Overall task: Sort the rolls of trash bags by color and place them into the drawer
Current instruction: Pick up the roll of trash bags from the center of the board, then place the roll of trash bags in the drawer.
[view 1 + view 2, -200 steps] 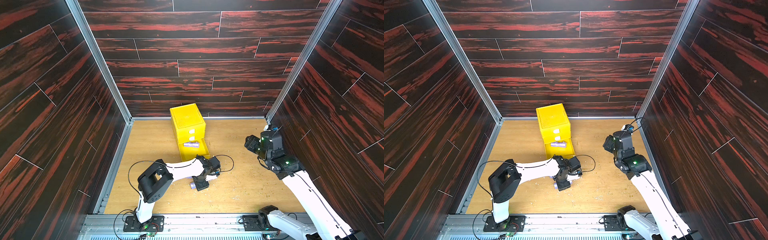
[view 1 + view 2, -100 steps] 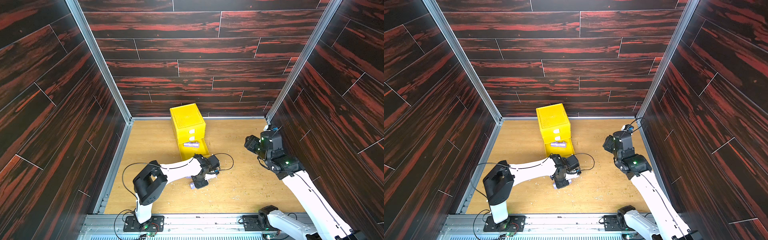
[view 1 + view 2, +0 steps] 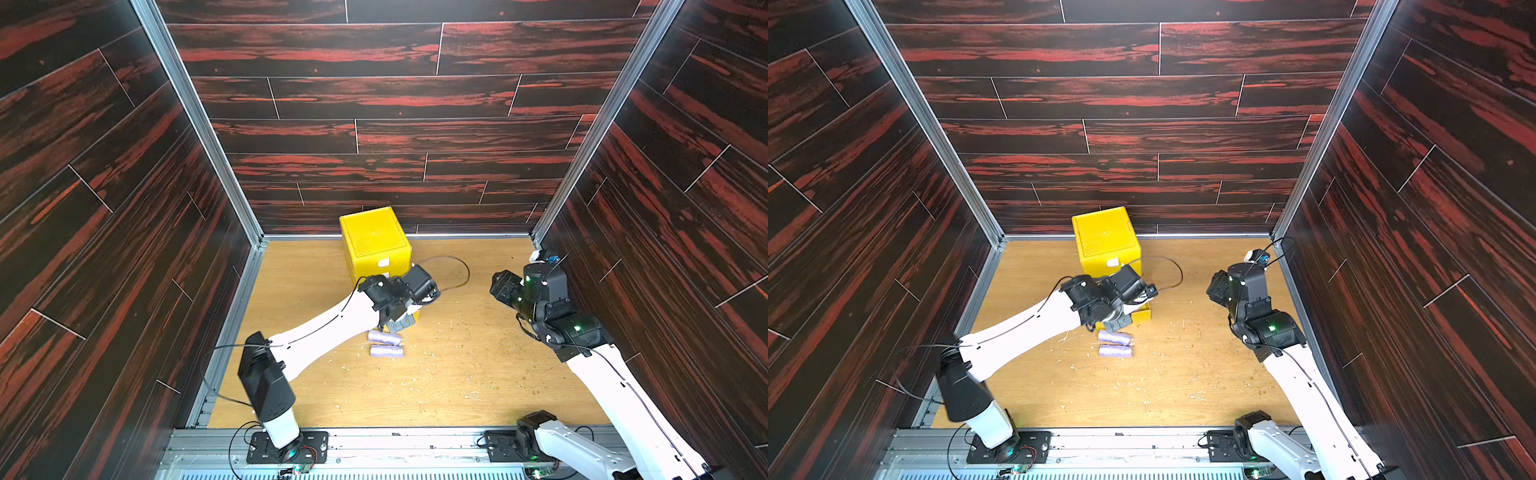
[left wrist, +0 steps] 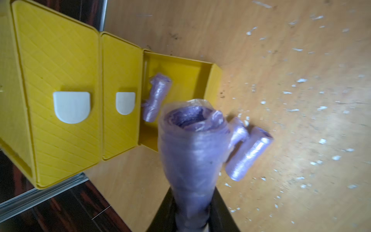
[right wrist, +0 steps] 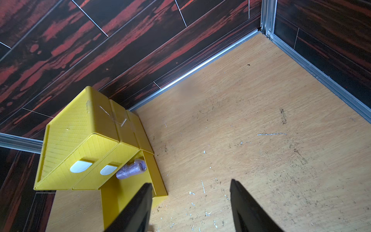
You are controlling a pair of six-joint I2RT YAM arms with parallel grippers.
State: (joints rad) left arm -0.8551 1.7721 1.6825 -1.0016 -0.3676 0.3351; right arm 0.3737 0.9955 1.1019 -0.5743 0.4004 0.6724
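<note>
Change since earlier frame: left hand (image 4: 192, 204) has risen from the surface (image 3: 457, 374) toward the drawer (image 3: 374, 245), now carrying a lavender roll (image 4: 190, 144).
Left hand: clenched on the lavender roll, which juts out beyond its fingertips.
Right hand (image 5: 190, 206): released, fingers apart, empty, well off to the side.
Step in hand: carrying a lavender roll to the open bottom drawer (image 4: 180, 68).
Drawer contents: one stored roll (image 4: 156, 96) lies just ahead of the held one.
Remaining rolls (image 3: 386, 345): two lavender, on the surface just beside the left hand.
Next move: likely advance over the tray, then release.
</note>
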